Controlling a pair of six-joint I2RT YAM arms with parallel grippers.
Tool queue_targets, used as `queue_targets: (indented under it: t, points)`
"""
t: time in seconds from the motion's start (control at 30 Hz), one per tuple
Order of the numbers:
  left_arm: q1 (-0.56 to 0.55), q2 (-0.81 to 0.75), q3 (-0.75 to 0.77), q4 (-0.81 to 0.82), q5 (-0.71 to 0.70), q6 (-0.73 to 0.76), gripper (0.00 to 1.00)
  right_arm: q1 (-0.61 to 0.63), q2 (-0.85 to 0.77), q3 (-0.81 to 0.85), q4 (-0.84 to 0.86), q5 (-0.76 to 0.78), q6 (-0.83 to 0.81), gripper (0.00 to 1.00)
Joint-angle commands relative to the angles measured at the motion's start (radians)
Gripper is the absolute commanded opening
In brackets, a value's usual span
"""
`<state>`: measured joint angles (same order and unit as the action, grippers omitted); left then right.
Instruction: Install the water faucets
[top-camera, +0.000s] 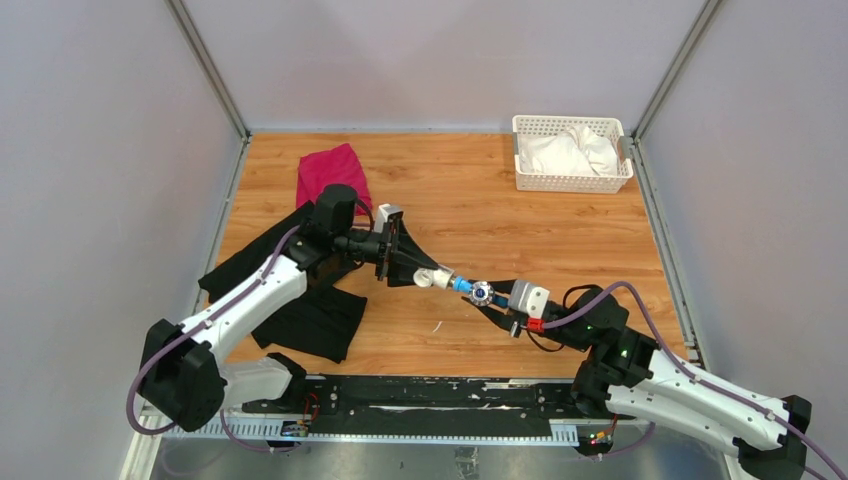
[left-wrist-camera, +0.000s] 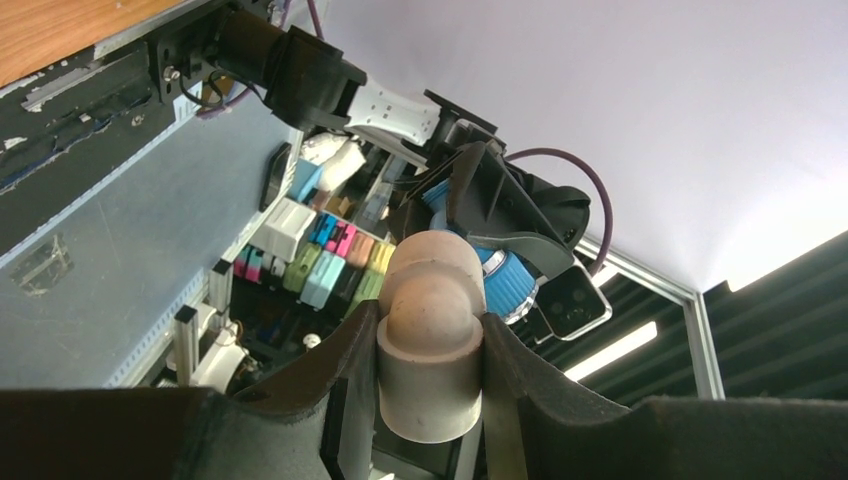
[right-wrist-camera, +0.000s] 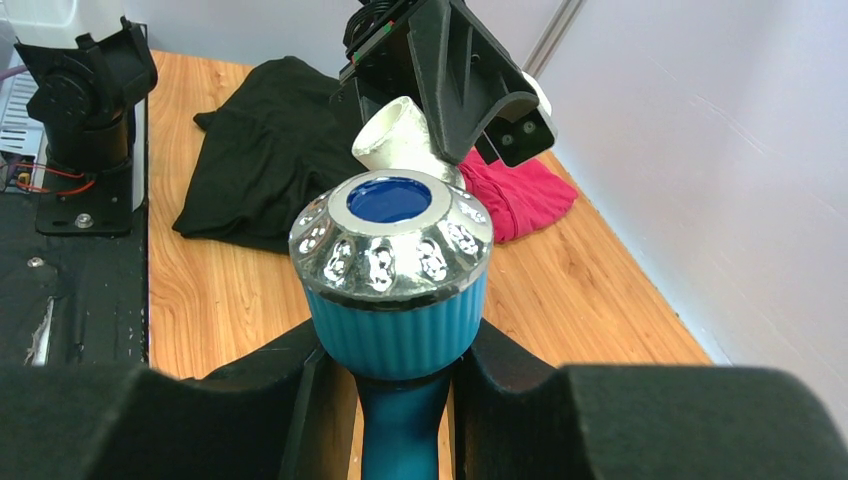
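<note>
Blue plastic, the tap (right-wrist-camera: 392, 300) is held clamped in the right gripper (right-wrist-camera: 395, 375) just right of the white fitting (left-wrist-camera: 430, 330), itself clamped in the left gripper (left-wrist-camera: 430, 372), with the tap's stem aimed along one line at the fitting's open end, apparently touching it.

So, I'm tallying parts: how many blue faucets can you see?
1. The blue faucet is above mid-table, clamped in the right gripper, its end at the white fitting held by the left gripper. The basket could hide more.
</note>
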<state>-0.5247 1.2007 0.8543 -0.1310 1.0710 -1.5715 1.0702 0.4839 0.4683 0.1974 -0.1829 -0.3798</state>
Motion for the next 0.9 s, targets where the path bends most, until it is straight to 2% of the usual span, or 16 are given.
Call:
queue_targets:
  t: [0.0,0.23,0.6,0.87]
  points:
    - [-0.002,-0.039,0.003,0.024,0.061,-0.022,0.00,-0.009,0.010,-0.010,0.085,0.000,0.023,0.00]
    - [-0.009,-0.044,-0.003,0.029,0.057,-0.024,0.00,-0.009,0.012,-0.036,0.176,-0.019,0.067,0.00]
    - [-0.018,-0.044,-0.012,0.047,0.038,-0.027,0.00,-0.009,0.022,-0.036,0.205,-0.059,0.114,0.00]
    - [-0.022,-0.032,-0.005,0.062,0.039,-0.032,0.00,-0.009,0.047,-0.003,0.167,-0.133,0.129,0.00]
